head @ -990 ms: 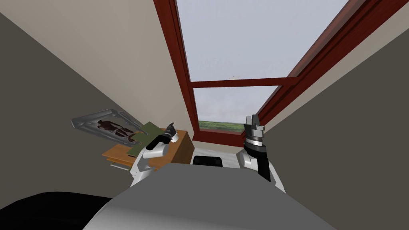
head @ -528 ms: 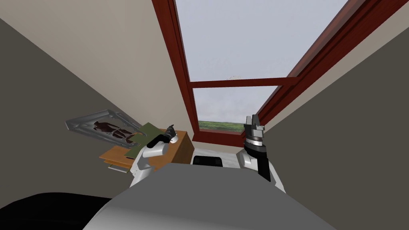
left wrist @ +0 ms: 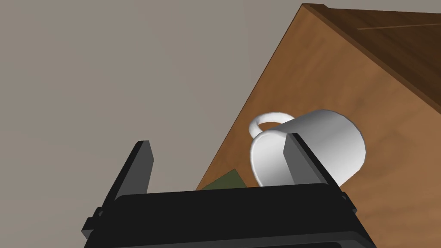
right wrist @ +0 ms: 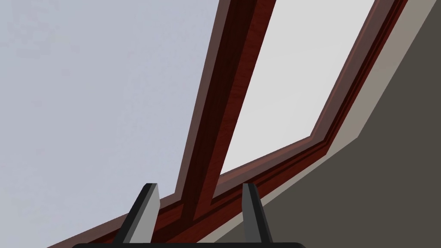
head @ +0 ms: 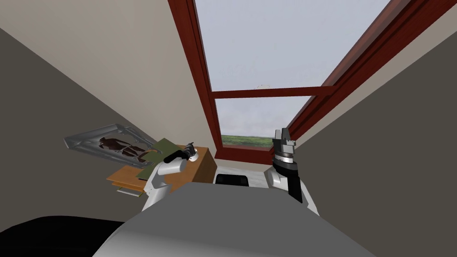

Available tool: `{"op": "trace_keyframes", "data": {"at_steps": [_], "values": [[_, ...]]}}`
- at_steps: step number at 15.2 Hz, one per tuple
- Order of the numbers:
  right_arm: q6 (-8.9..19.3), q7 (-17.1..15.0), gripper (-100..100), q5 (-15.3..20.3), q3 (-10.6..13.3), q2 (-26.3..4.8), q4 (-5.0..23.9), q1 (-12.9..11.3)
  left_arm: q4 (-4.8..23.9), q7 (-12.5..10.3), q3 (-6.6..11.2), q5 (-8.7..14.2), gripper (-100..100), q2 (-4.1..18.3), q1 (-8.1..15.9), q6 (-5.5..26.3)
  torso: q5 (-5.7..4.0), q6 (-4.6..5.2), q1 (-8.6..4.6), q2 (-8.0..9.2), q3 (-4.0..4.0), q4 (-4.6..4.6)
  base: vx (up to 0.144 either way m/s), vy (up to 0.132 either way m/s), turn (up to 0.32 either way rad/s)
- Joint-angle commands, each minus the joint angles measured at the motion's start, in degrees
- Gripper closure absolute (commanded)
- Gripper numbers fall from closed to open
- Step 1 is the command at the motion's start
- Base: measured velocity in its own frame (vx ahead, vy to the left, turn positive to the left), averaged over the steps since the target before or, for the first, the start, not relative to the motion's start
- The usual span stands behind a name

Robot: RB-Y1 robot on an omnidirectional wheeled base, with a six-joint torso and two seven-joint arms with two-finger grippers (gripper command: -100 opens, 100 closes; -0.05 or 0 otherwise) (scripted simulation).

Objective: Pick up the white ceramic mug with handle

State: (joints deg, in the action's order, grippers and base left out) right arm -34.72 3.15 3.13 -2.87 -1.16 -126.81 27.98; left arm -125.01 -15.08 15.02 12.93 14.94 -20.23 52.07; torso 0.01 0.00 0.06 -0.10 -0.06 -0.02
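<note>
my left gripper (left wrist: 219,168) hangs released over the brown wooden table (left wrist: 344,64) on my left, its fingers (left wrist: 140,165) spread wide with nothing between them. the plain white mug with a loop handle (left wrist: 336,142) is on the table top, close to the edge that runs along the grey wall. one finger crosses in front of the mug's body, so the mug lies mostly outside the gap. i cannot tell whether they touch. the handle (left wrist: 269,120) points toward the table edge. a flat olive green mat (left wrist: 224,181) lies on the wood just beside the mug, partly hidden by the gripper's dark body. a grey framed picture (head: 102,143) hangs on the wall, far left. my right gripper (right wrist: 198,213) is raised on my right, fingers apart, holding nothing.
</note>
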Motion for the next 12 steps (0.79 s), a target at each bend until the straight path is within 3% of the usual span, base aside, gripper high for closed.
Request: {"op": "trace_keyframes", "data": {"at_steps": [1, 12], "values": [[0.0, 0.0, 0, 0.0, 0.0, 0.0, 0.0, 0.0, 0.1, -0.2, 0.12, -0.1, -100, -0.1, 0.3, 2.9, 0.0, 0.0, 0.0, 0.0, 0.0, 0.0, 0.021, 0.014, -0.017], [0.0, 0.0, 0, 0.0, 0.0, 0.0, 0.0, 0.0, 1.7, -1.3, 2.37, 1.7, -100, 0.6, 1.9, 15.1, 0.0, 0.0, 0.0, 0.01, 0.01, 0.0, 0.019, 0.014, -0.022]]}}
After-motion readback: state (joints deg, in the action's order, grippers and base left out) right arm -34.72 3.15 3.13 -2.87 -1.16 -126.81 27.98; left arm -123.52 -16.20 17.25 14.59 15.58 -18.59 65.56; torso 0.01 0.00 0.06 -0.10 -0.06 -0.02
